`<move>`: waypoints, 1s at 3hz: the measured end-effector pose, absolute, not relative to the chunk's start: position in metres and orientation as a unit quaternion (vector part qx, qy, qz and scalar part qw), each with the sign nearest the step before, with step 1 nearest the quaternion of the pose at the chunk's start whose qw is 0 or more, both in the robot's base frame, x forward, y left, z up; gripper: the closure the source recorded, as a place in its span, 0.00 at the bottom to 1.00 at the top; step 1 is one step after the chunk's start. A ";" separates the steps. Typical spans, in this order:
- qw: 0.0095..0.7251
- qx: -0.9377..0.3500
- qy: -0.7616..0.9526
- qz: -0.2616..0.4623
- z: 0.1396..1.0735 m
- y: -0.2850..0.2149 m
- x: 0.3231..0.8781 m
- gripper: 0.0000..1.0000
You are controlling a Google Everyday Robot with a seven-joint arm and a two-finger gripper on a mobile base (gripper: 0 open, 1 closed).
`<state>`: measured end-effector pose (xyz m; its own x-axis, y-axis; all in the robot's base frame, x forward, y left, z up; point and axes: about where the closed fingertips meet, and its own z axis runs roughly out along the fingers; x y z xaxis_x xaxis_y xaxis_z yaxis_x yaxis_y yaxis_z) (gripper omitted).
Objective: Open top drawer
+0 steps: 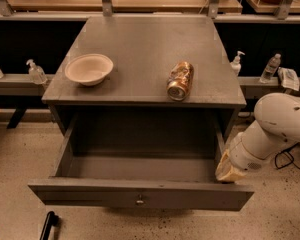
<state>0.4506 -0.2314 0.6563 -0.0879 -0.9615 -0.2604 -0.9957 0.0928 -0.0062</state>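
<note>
One view only: high, in front of the cabinet [140, 44], looking steeply down, close. Lower frame holds the top drawer [90, 196]; my gripper [229, 170] at its right front corner, arm [275, 129] entering frame right

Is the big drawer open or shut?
Open: the top drawer is pulled far out, showing its inside. The gripper is at its right front corner.

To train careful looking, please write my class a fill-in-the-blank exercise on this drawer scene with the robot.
The top drawer stands ___, not shut.
The can on the cabinet top lies on its ___.
In the picture, the bowl sits ___ of the can.
The robot's hand is at the drawer's front ___ corner, as pictured.
Missing words: open; side; left; right.
</note>
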 end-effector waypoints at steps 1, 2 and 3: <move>0.099 -0.668 0.732 0.086 0.656 -0.231 0.451 0.36; 0.099 -0.668 0.732 0.086 0.656 -0.231 0.451 0.12; 0.099 -0.668 0.732 0.086 0.656 -0.231 0.451 0.00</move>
<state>0.4506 -0.2312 0.6563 -0.0875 -0.9615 -0.2605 -0.9957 0.0922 -0.0061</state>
